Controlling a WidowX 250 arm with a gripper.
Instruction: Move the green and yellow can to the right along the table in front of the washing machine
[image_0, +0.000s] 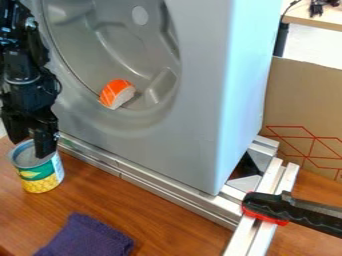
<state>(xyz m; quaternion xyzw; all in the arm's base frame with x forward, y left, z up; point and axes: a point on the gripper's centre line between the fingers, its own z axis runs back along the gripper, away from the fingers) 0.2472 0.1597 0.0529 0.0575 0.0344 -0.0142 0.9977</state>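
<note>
Camera view — a brown wooden worktop (167, 220), purple cloth (90, 239) in front, metal rails (153, 186) under a grey housing (200, 100), cardboard (304, 110) behind. Over at left, the gripper (31, 149) has its fingers parted — right at the open top of the can (41, 175), which sits directly below.

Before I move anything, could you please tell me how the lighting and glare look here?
In the camera view, the grey housing's side panel carries a pale sheen, the metal rails at its right corner look bright, and the floor at upper right is nearly white. The black hand is dark, with small highlights.
</note>
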